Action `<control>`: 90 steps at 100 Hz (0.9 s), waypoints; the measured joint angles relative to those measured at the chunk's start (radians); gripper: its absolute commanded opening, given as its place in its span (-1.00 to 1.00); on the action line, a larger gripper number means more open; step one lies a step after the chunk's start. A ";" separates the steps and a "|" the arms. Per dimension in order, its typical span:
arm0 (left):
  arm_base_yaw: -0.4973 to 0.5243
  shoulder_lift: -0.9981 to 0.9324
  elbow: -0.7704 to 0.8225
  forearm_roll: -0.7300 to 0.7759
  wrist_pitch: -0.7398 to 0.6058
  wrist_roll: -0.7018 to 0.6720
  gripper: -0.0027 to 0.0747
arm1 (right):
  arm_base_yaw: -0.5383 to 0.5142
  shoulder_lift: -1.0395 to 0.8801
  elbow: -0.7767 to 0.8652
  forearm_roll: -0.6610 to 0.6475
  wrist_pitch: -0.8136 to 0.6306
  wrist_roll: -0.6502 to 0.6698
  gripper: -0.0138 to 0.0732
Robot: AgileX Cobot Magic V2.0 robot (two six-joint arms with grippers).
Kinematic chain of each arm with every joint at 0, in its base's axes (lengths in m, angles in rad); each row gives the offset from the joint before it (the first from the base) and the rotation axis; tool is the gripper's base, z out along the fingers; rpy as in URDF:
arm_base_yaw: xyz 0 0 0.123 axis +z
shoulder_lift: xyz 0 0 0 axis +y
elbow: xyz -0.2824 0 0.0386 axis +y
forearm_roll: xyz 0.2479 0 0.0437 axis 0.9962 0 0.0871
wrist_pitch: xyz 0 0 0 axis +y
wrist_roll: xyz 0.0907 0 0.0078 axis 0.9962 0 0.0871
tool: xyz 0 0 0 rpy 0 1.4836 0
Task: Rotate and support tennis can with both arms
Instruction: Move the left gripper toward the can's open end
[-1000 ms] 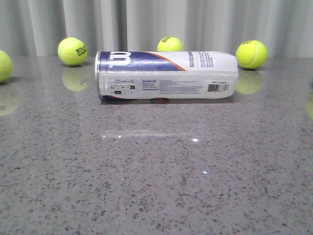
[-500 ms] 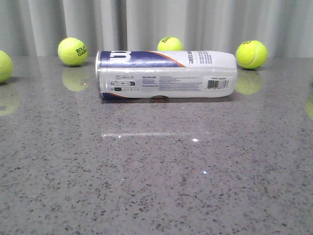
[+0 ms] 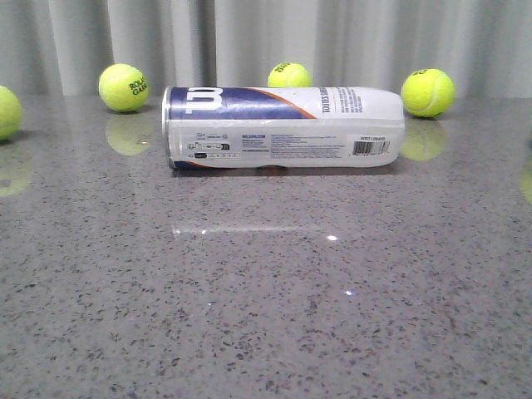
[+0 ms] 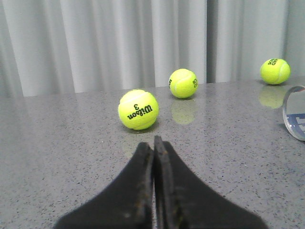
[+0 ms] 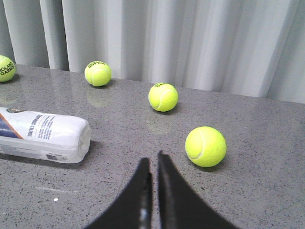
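- The long clear plastic tennis can [image 3: 284,127] with its white-and-navy label lies on its side on the grey speckled stone table [image 3: 266,316]. Its silver metal rim faces the robot's left and its rounded white end faces the right.
- Lying flat like this, the can is free to roll, so it likely wants a hold at both ends before it is turned.
- The left black tapering gripper [image 4: 153,143] hovers low over the table with its fingers pressed together and nothing between them. Only the can's rim [image 4: 295,112] shows at the edge of its view, well apart from it.
- The right black gripper [image 5: 153,162] has its fingers almost closed, leaving a thin slit, and it too holds nothing. The can's white end [image 5: 71,136] lies near but apart.
- Neither arm appears in the front view, so the broad stretch of table in front of the can is open for approach.
- Yellow tennis balls crowd the margins: one [image 3: 427,92] just past the can's right end, one [image 3: 123,87] behind the rim end, one [image 3: 289,75] behind the middle, and one [image 5: 205,146] close to the right gripper.
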 measured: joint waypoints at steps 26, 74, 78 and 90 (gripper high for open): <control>0.000 0.000 0.000 0.002 0.000 0.000 -0.99 | 0.000 0.000 0.000 -0.002 -0.002 0.000 -0.84; 0.000 0.000 -0.014 0.004 -0.103 0.000 -0.99 | 0.000 0.000 0.000 -0.002 -0.003 0.001 -0.84; 0.000 0.000 -0.029 -0.003 -0.082 0.000 -0.99 | 0.000 0.000 0.000 -0.002 -0.003 0.001 -0.84; 0.000 0.000 -0.140 -0.053 0.023 0.000 -0.99 | 0.000 0.000 0.000 -0.002 -0.003 0.001 -0.84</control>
